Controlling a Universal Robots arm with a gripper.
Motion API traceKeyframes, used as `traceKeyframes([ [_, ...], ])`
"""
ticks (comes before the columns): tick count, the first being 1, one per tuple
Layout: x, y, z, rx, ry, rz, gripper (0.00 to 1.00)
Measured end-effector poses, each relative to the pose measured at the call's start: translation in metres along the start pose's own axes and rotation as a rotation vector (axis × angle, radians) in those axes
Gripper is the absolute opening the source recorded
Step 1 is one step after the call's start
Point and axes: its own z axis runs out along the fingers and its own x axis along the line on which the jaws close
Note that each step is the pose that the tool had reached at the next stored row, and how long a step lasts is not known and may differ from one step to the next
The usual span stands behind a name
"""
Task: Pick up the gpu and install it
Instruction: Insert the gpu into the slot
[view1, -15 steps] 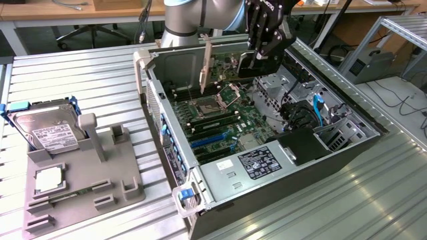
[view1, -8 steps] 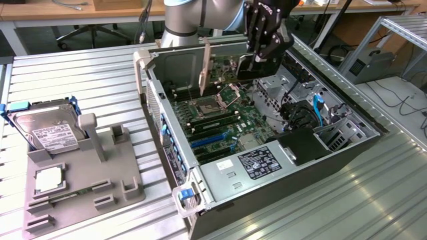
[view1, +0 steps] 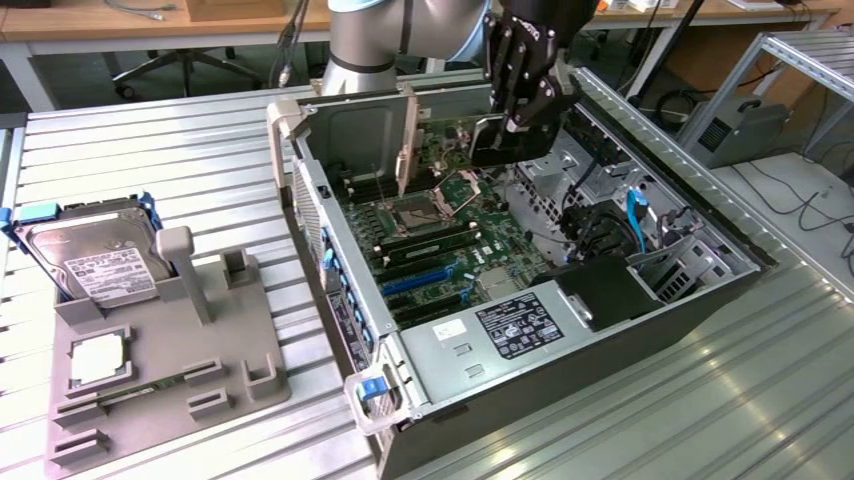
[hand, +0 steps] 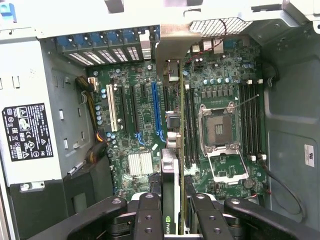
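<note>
Above the open computer case (view1: 534, 395), which lies on its side on the ribbed metal table (view1: 174, 160), we see the hand (view1: 518, 118) closed on the gpu (view1: 507, 148). The black card hangs on edge below the fingers, over the far part of the motherboard (view1: 441, 240) and just beyond the CPU socket (view1: 424, 212). Its lower edge does not touch the board.

From the wrist view, the hand (hand: 175, 212) grips the gpu (hand: 171, 170) between two dark fingers (hand: 149, 210), one on each face. The card runs edge-on between the long blue slot (hand: 156, 112) and the memory slots beside the CPU socket (hand: 220, 131). Its silver bracket (hand: 175, 47) reaches toward the case's rear wall, next to the row of vented slot covers (hand: 105, 55).

Toward the table's edge at the exterior view's left, close beside the case, a grey fixture (view1: 174, 350) carries a hard drive (view1: 94, 260) standing in a blue frame. A small square silver chip (view1: 96, 358) lies flat nearer the table's near edge.
</note>
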Motion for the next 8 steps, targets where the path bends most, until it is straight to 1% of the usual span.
traceKeyframes([
  [5,0.0002,0.0012,0.0078,0.0000,0.0000,0.000,0.27],
  [8,0.0002,0.0013,0.0089,-0.0001,0.0003,0.000,0.27],
])
